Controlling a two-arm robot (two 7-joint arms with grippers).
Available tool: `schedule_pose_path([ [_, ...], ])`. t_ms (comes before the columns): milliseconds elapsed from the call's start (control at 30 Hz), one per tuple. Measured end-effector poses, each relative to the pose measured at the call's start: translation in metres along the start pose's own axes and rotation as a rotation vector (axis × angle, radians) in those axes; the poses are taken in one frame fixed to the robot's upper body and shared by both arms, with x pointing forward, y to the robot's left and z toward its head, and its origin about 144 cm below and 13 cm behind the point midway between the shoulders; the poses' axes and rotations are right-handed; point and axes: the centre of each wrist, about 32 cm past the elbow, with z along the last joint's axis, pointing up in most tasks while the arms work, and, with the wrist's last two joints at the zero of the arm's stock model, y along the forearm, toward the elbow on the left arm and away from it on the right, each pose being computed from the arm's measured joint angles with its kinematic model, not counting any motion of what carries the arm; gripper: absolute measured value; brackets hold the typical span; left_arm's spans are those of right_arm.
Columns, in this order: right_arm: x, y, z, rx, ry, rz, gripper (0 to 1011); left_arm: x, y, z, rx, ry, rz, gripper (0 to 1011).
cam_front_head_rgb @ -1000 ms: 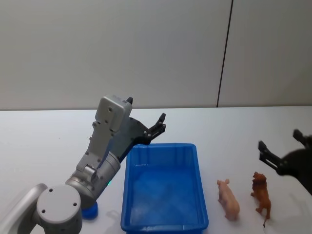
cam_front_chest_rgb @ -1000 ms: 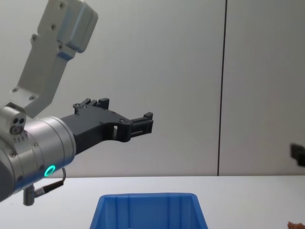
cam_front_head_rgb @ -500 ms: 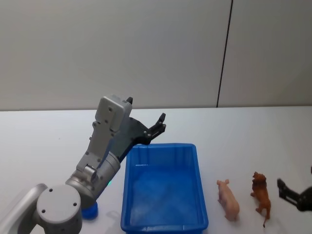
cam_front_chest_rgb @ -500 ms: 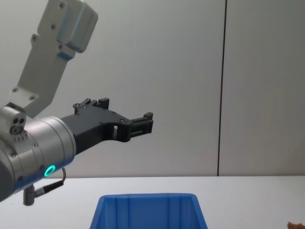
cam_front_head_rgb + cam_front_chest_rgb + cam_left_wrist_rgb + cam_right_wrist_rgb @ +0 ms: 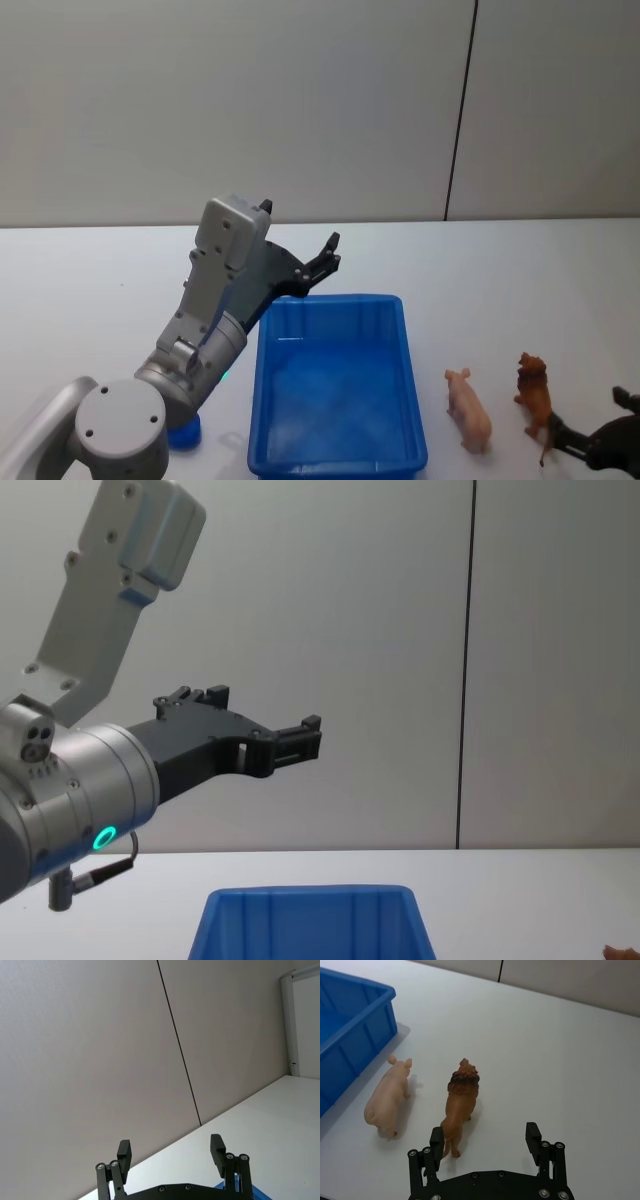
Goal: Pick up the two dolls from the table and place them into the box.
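Right gripper (image 5: 485, 1135) has come down close at four o'clock of the shaggy orange-brown plastic lion (image 5: 460, 1105), jaws wide, empty; left gripper (image 5: 170, 1147) hangs spread, empty, at eleven o'clock of the ribbed blue plastic bin (image 5: 335, 300).

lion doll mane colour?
Dark brown mane on the orange-brown lion doll; best in right wrist view.

Open-topped blue box (image 5: 335, 300) sits on the white table (image 5: 100, 270); just right of it stands a pink pig doll (image 5: 469, 408), an orange-brown lion doll (image 5: 536, 398) farther right, both upright

Chest view's lower edge cuts the box (image 5: 310, 922); head view's corner cuts the right pincer (image 5: 585, 412).
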Motion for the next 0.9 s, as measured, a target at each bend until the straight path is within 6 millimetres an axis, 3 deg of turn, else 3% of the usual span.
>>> schedule_pose_path([
  [600,-0.020,0.045,-0.005,-0.079,0.000,0.026,1002,0.000,0.000,0.000,0.000,0.000,0.000,1001],
  [700,-0.022,0.050,-0.005,-0.084,-0.002,0.026,961,0.000,0.000,0.000,0.000,0.000,0.000,1001],
  [900,-0.026,0.056,-0.005,-0.092,-0.006,0.026,783,0.000,0.000,0.000,0.000,0.000,0.000,1001],
])
